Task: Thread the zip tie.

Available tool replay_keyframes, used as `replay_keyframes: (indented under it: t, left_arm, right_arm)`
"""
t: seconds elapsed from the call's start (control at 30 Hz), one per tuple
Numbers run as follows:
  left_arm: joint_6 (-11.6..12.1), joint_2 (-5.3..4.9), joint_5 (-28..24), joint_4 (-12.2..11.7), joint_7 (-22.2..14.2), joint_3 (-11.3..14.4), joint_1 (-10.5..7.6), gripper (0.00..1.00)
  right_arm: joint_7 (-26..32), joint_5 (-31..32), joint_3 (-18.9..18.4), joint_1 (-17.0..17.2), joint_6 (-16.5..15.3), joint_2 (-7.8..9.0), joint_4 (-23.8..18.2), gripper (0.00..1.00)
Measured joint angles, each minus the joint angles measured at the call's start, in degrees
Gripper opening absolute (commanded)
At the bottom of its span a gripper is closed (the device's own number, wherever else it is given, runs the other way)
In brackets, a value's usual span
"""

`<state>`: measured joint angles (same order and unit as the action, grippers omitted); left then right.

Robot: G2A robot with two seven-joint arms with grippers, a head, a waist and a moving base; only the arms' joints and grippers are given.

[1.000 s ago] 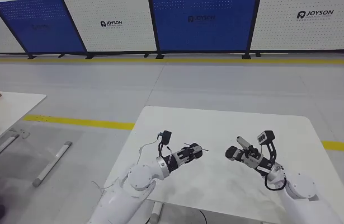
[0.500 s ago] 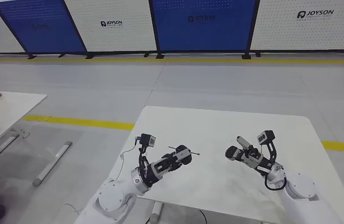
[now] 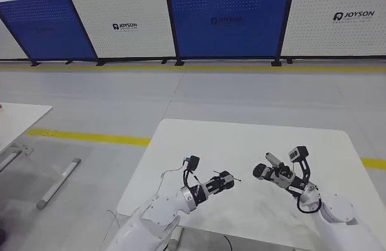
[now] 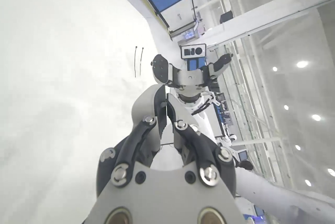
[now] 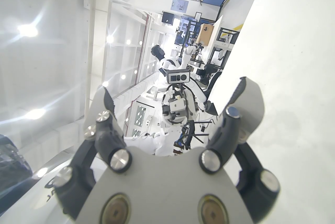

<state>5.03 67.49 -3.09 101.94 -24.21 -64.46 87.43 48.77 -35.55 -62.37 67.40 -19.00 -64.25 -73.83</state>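
Observation:
A thin black zip tie (image 3: 236, 179) sticks out on both sides of my left gripper (image 3: 225, 181), which is shut on it well above the white table (image 3: 255, 135), near the front edge. In the left wrist view the two fingers of the left gripper (image 4: 165, 104) are pressed together. My right gripper (image 3: 262, 169) hangs a short way to the right of it, facing it, with jaws spread wide and nothing between them. The left wrist view shows the open right gripper (image 4: 191, 65) straight ahead. The right gripper (image 5: 175, 96) frames the left arm (image 5: 176, 105) farther off.
The table beyond the left gripper is bare. A second white table (image 3: 17, 119) stands off to the left across open floor. Blue and white panels (image 3: 227, 28) line the back.
My left arm swung back to the right with the zip tie, bringing its gripper closer to the right gripper and the front edge. The right arm stayed still.

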Motion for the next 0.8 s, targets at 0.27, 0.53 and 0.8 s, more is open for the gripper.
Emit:
replay_keyframes:
  t: [0.27, 0.53, 0.8]
  left_arm:
    - [0.3, -0.01, -0.7, 0.0, -0.5, -0.1, -0.03, 0.0]
    - [3.7, 0.2, -7.2, -1.1, -2.5, 0.4, -0.7, 0.0]
    - [14.5, -1.22, -21.3, 2.8, -13.6, -6.8, 3.91, 0.0]
  right_arm:
    - [0.0, 0.0, 0.0, 0.0, 0.0, 0.0, 0.0, 1.0]
    - [0.0, 0.0, 0.0, 0.0, 0.0, 0.0, 0.0, 1.0]
    - [0.0, 0.0, 0.0, 0.0, 0.0, 0.0, 0.0, 1.0]
